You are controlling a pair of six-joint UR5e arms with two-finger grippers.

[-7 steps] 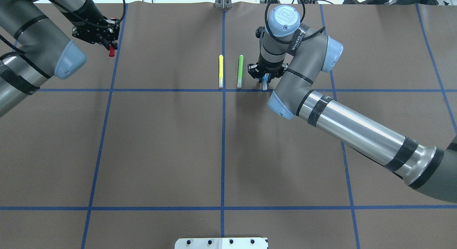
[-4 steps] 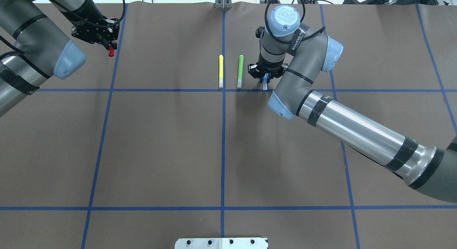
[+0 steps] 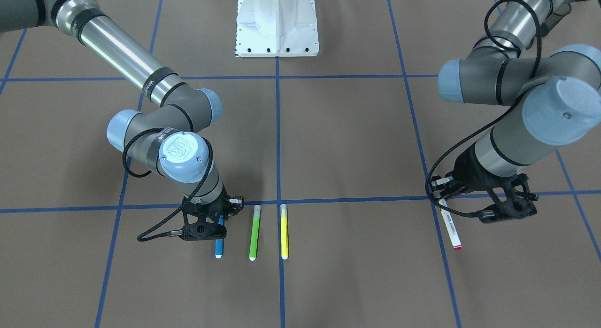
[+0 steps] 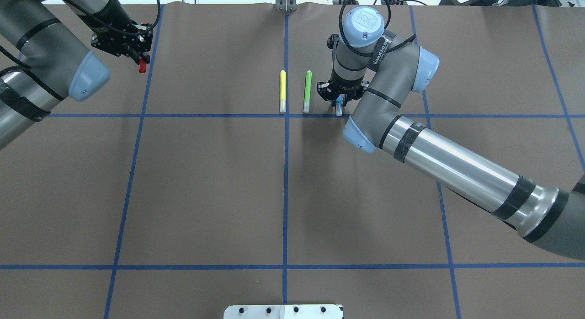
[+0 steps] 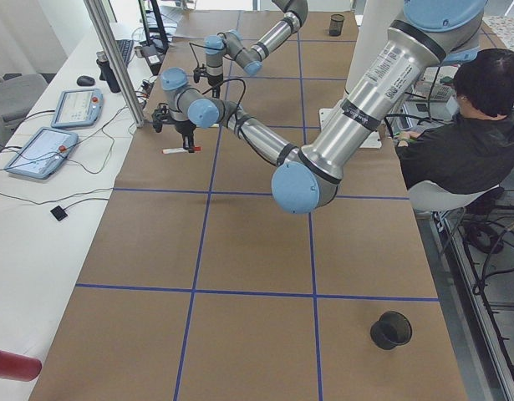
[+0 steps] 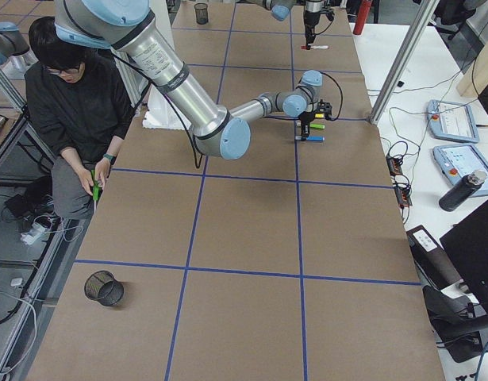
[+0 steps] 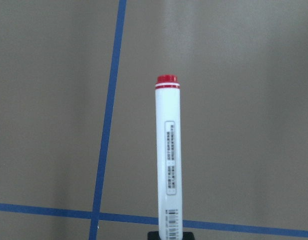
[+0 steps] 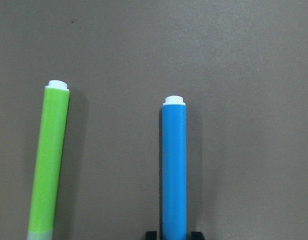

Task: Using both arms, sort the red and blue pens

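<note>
Front-facing view shows you the left gripper (image 3: 443,199) pinching the red marker (image 3: 450,227), the right gripper (image 3: 217,221) open around the blue pen (image 3: 219,246), likely to carry them apart.

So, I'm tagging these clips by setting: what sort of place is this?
Most likely a robotics lab. A brown paper-covered table is marked with a blue tape grid. Grey-and-silver jointed robot arms, left and right, work over it. Grey touchscreen teach pendants lie on the white side bench.
</note>
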